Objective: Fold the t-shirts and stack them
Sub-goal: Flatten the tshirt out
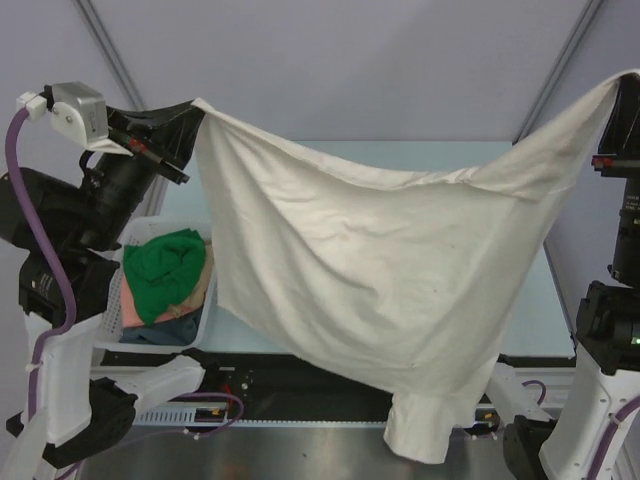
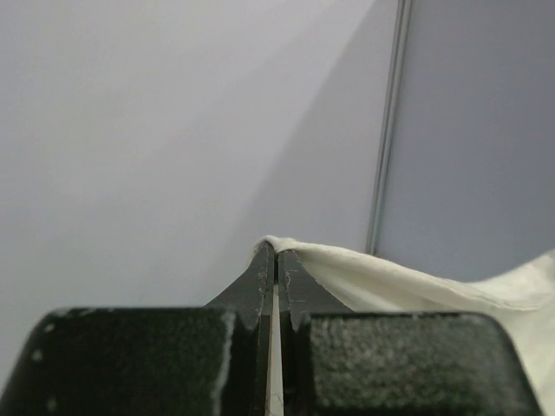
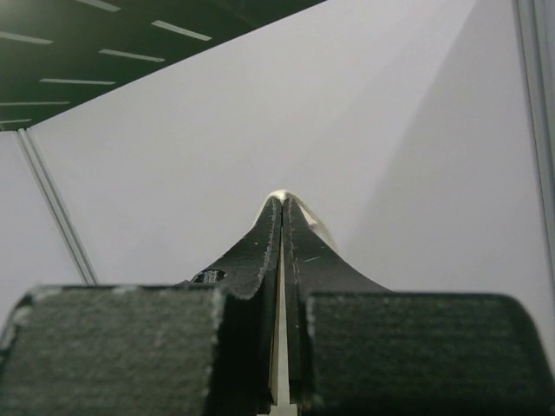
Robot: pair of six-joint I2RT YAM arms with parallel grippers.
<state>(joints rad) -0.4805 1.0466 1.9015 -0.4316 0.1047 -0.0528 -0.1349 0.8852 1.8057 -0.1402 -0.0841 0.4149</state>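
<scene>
Pinching tight, the left tool is gripping one upper corner of the cream t-shirt and the right tool is gripping the other, so it is hanging spread above the desk. Being soft and light, it is sagging, so the corners are looking like the best hold.

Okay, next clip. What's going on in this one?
Both arms hold a cream t-shirt spread out in the air above the table. The left gripper is shut on one upper end of it and the right gripper on the other. The cloth sags between them, its lowest part dangling past the table's near edge. It is not yet folded. A green t-shirt lies crumpled with others in the white basket at the left.
</scene>
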